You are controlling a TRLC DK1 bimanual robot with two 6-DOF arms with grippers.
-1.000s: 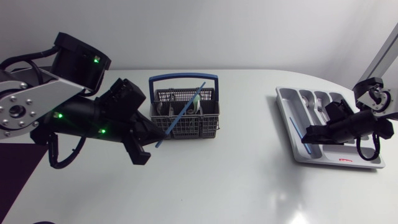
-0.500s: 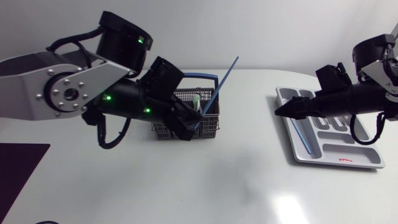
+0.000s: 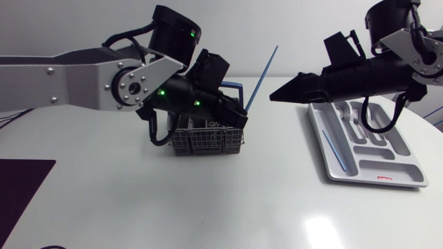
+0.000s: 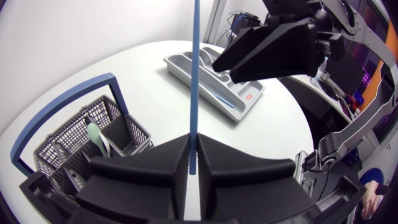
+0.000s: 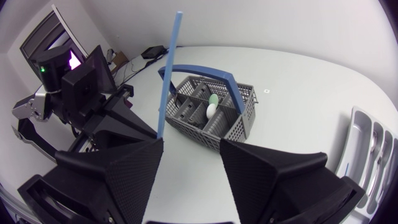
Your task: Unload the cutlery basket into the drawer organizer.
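Cutlery basket (image 3: pixel 208 142) sits just under the left pincer (image 3: pixel 239 114), with a pale green utensil (image 4: pixel 96 137) standing in one of its cells. That pincer is clamped on a long blue stick (image 3: pixel 264 71), which rises from between its fingers. The right pincer (image 3: pixel 275 97) is spread wide and empty, and points at the stick from close by. Behind it lies the drawer organizer (image 3: pixel 405 162), holding a second blue stick (image 3: pixel 333 150) and a fork (image 3: pixel 355 114).

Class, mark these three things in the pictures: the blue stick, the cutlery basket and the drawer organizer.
blue stick (image 4: pixel 194 74): left wrist view, middle of its shaft.
cutlery basket (image 3: pixel 208 143): head view, front mesh wall.
drawer organizer (image 3: pixel 398 166): head view, bare floor of a near compartment.
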